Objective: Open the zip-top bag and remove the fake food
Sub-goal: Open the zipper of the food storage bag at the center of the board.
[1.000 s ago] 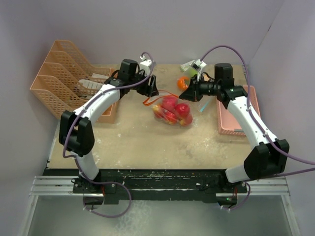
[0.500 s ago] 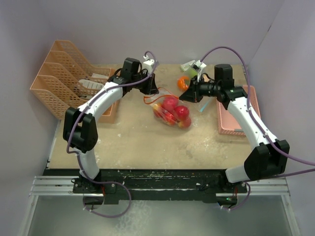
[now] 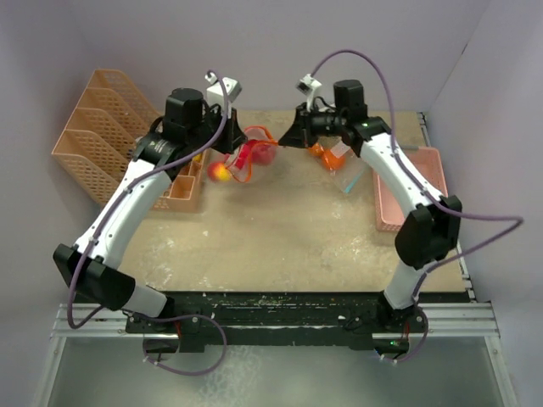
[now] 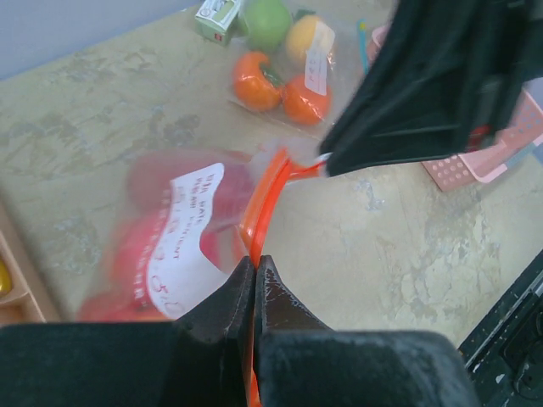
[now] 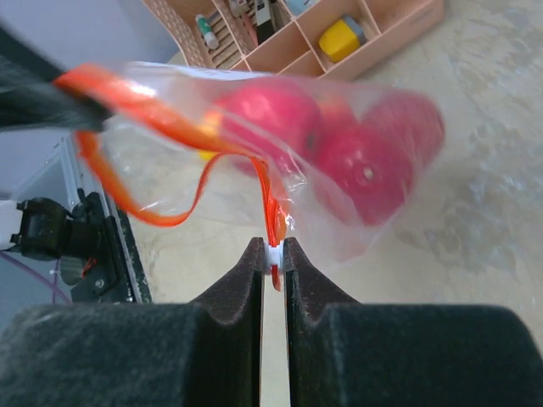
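The tan table (image 3: 280, 237) fills the middle of the top view. A peach file organiser (image 3: 93, 136) stands at its left edge and a pink basket (image 3: 417, 191) lies at its right edge, partly covered by the right arm.

The zip-top bag (image 3: 249, 158) hangs above the table's far half, stretched between the two grippers and off the surface. It is smeared by motion in every view. The wrist views show red apples (image 5: 288, 119) inside it, their number unclear, and a white label whose writing cannot be read. In the top view a yellow-orange blob at the bag's lower left cannot be placed for certain inside or behind the plastic.

A second bag (image 4: 293, 64) lies flat on the table beyond, holding oranges (image 4: 254, 82), a green apple (image 4: 265, 21) and a yellowish fruit. The right arm hides most of it from above.

The left gripper (image 4: 255, 264) is clenched on the bag's orange zip strip (image 4: 265, 199). The right gripper (image 5: 272, 251) is pinched on the strip's other end, at a small white piece. The strip bows into a loop between them. How far the mouth gapes cannot be judged.
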You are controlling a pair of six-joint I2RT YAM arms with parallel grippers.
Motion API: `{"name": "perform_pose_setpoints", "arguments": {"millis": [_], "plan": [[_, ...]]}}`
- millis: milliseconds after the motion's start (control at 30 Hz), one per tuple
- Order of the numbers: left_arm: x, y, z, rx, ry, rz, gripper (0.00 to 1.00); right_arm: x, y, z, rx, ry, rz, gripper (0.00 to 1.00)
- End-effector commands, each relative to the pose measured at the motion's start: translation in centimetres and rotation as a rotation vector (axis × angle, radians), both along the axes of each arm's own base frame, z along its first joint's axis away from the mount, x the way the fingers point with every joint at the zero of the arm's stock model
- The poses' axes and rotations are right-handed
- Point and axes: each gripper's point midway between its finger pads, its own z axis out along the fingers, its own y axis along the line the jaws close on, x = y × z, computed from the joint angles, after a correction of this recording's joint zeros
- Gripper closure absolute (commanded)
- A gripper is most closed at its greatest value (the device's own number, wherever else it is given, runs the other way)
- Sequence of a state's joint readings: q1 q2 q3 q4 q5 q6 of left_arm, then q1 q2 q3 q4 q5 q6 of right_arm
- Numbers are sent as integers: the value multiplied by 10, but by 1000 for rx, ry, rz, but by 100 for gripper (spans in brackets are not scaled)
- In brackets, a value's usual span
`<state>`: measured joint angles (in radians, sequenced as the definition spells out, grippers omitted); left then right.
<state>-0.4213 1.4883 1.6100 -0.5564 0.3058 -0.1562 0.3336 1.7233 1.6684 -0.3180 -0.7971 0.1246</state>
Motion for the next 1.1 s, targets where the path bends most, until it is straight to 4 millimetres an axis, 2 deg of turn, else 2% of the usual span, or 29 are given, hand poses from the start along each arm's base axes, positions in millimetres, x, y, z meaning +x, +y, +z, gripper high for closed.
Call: {"name": "perform_pose_setpoints", "arguments": {"millis": [0, 100, 233, 367, 467, 533, 600, 633, 667, 700, 733, 933, 1067], "plan": [[-13, 7, 15, -10, -15, 48, 100, 5, 43, 18, -9, -47, 46, 100], [-21, 6, -2, -8, 27, 52, 100, 13, 47, 13, 12, -5, 0, 99], [-29, -1, -27, -19, 82, 57, 100, 22, 28, -20, -47, 61, -134, 71], [-33, -16, -45, -40, 121, 53, 100, 17, 8, -26, -53, 69, -220, 47], [-30, -26, -50, -57, 144, 58, 100, 13, -6, -18, -78, 44, -284, 41], [-27, -31, -52, -75, 154, 64, 100, 6, -16, -12, -97, 28, -313, 45], [-25, -36, -54, -87, 166, 66, 100, 6, -24, 2, -81, -21, -371, 57], [-24, -38, -55, -92, 171, 67, 100, 1, -26, 6, -66, -21, -382, 66], [-23, -40, -57, -94, 177, 67, 100, -3, -25, 12, -33, -30, -383, 81], [-23, -41, -58, -96, 183, 67, 100, -7, -24, 16, 2, -28, -382, 92], [-22, -43, -60, -97, 187, 66, 100, -11, -22, 17, 23, -23, -370, 100], [-19, -50, -64, -120, 209, 64, 100, -30, 11, -10, 123, 109, -194, 100], [-16, -53, -59, -134, 209, 69, 100, -31, 28, -26, 146, 159, -157, 100]]}}
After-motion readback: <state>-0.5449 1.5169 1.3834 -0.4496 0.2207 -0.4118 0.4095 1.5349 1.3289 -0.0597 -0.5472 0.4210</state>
